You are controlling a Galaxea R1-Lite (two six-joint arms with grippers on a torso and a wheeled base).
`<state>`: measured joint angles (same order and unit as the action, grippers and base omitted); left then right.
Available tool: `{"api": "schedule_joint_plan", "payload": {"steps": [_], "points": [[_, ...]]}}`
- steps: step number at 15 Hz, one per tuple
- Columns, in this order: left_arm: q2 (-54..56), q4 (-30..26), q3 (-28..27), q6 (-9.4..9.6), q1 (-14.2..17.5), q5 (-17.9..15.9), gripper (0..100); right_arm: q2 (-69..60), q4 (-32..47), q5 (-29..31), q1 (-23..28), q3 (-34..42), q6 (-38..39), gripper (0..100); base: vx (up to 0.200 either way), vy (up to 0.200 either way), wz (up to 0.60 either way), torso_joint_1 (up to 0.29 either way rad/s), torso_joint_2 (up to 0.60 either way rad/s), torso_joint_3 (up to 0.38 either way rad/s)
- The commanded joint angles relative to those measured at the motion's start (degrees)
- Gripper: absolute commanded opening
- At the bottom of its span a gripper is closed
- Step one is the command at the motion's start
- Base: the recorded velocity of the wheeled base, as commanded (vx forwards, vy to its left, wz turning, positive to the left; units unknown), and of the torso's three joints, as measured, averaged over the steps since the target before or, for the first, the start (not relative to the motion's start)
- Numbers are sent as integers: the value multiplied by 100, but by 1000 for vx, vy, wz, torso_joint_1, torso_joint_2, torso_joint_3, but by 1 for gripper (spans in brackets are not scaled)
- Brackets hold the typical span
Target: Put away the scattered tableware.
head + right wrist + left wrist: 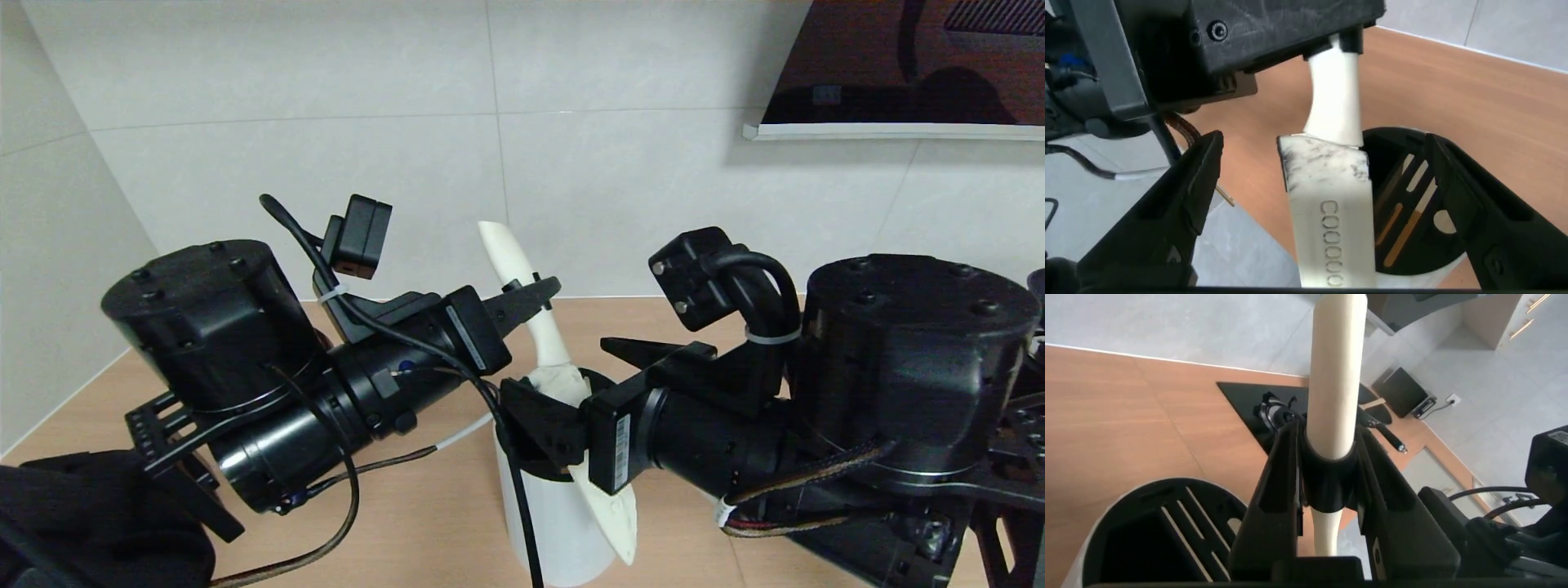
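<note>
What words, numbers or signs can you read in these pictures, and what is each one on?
Raised characters on the white knife's blade: cut off by the picture's edge, no whole word readable.
Striped sticker on the right arm's wrist: too small to read.
No other text.

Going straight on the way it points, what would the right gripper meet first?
Probably the blade of the long white knife, which the left gripper holds between the open fingers of the right gripper; the white cylindrical holder with black insert lies beyond. Depth unclear.
</note>
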<state>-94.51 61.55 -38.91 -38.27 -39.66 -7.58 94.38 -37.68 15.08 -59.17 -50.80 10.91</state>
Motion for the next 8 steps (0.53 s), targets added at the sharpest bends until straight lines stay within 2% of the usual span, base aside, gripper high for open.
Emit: {"api": "schedule_joint_plan", "payload": {"steps": [1, 3, 5, 6, 8], "points": [[109, -11, -55, 3, 2, 11, 0, -174, 6, -5, 213, -18, -1, 100, 0, 0, 0, 0, 0, 0], [240, -117, -204, 47, 2, 240, 0, -385, 50, -58, 556, -62, -19, 100, 0, 0, 0, 0, 0, 0], [416, -512, -415, 197, 2, 547, 0, -526, 68, -58, 855, -115, -28, 100, 0, 0, 0, 0, 0, 0], [478, -723, -556, 214, 2, 723, 0, -570, 68, -58, 951, -132, -28, 100, 0, 0, 0, 0, 0, 0], [592, -1532, -1075, 223, -7, 1321, 0, -587, 68, -67, 1101, -176, -36, 100, 0, 0, 0, 0, 0, 0]]}}
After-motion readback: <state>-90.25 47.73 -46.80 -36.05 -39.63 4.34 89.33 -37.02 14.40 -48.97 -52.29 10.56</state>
